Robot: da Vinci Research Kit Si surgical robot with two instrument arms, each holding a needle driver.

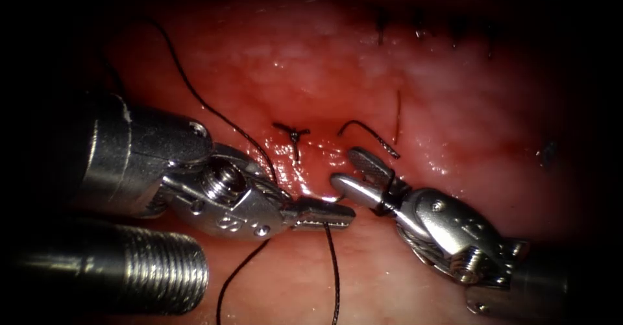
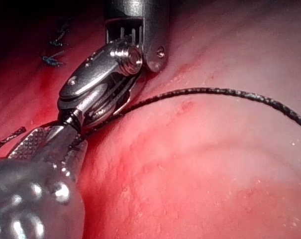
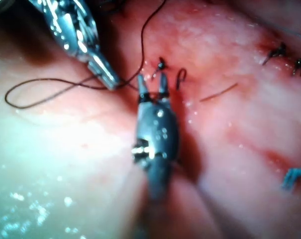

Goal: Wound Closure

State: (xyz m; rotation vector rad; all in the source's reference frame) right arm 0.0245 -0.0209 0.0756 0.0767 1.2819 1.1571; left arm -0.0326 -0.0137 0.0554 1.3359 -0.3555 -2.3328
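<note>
One knot [image 1: 293,132] sits tied on the cut [image 1: 305,169] in the tissue [image 1: 454,104]; we judge closure partly done. Our left end effector [image 1: 324,213] pinches the thread [image 1: 334,266]; the right end effector [image 1: 354,172] is spread, empty. We cannot spot the needle.

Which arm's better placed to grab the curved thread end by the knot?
Probably the right tool: open, empty, just below the thread end; the left tool is shut on the long thread.

A ridged metal cylinder [image 1: 130,270] lies over the tissue's [image 1: 454,104] near left corner. A small bluish fleck [image 1: 548,153] sits near its right edge. A row of dark stitches [image 1: 422,30] runs along its far edge.
</note>
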